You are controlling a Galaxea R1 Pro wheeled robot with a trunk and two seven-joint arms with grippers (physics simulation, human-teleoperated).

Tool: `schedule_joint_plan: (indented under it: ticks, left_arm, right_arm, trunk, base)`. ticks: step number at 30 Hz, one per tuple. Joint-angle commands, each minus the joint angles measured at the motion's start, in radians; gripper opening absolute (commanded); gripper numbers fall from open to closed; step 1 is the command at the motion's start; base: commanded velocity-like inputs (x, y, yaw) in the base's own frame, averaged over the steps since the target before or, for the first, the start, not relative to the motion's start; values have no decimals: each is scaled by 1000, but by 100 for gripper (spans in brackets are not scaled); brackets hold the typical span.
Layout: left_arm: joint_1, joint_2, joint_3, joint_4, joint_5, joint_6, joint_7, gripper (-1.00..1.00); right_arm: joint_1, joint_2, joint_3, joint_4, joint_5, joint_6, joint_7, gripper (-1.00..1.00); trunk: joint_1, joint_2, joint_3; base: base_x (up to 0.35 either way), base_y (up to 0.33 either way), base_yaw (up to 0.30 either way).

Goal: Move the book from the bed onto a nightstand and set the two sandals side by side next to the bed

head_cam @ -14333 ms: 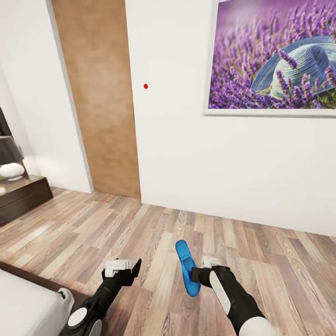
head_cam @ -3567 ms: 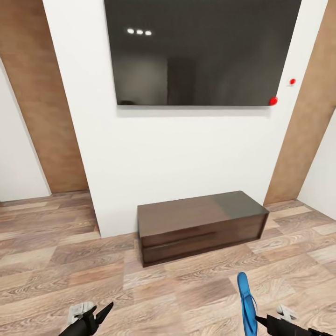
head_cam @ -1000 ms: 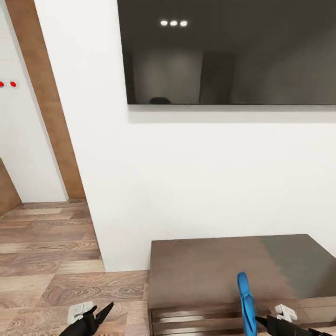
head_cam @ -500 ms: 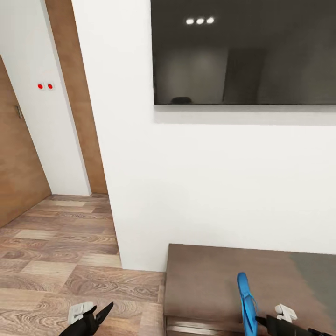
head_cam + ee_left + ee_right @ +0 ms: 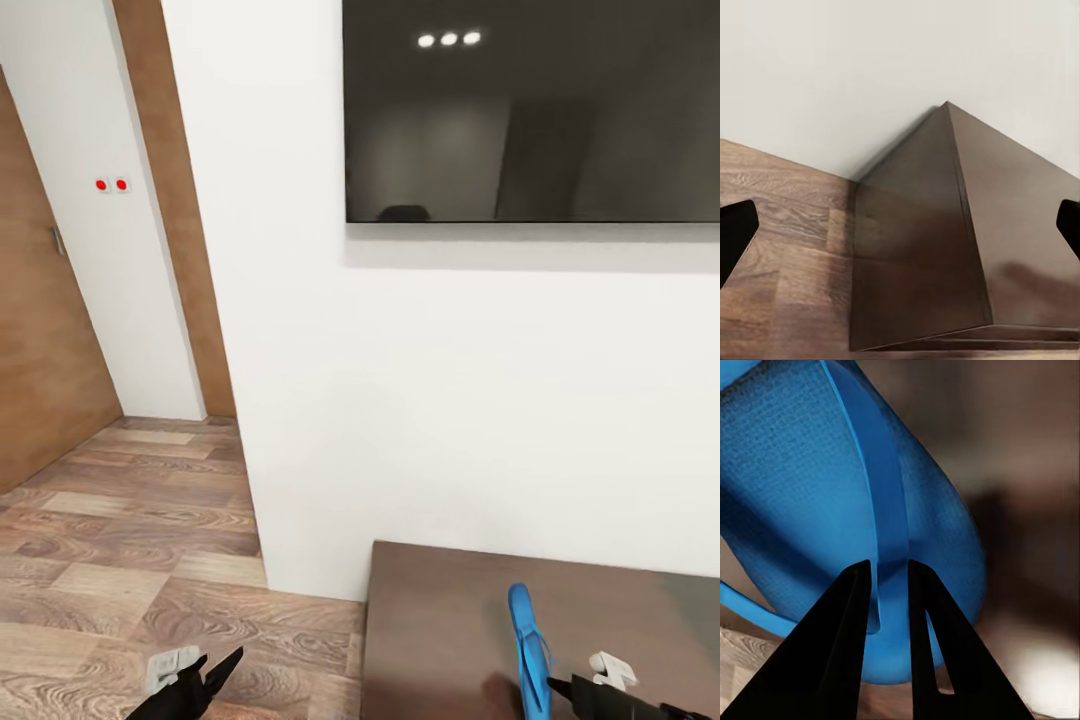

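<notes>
white wall [image 5: 300, 300] nearer, view swung | right jaws still pinch sandal [image 5: 528, 645]

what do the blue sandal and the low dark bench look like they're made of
The sandal looks like foam or rubber, matte: its sole has a fine woven-looking texture, and the strap is smooth. The bench looks like dark brown wood or veneer with a semi-gloss finish: faint grain and soft reflections on its top. Both are renders, so this is only the look.

no readable text, no labels, no brands, no numbers
</notes>
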Motion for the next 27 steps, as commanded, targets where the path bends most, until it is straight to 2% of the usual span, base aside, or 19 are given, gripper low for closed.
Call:
schedule_joint_plan:
  ticks: [1,27]
  left_arm:
    - [-1,0,1,0,9,10,-4,100]
    - [-1,0,1,0,9,10,-7,100]
  right_arm:
    - [0,-1,4,-1,-11,10,1,-100]
    - [0,-1,3,-1,-11,10,1,-100]
  trunk:
    - [0,0,-1]
    - [0,0,-1]
  base:
    - [5,0,275]
    - [0,0,292]
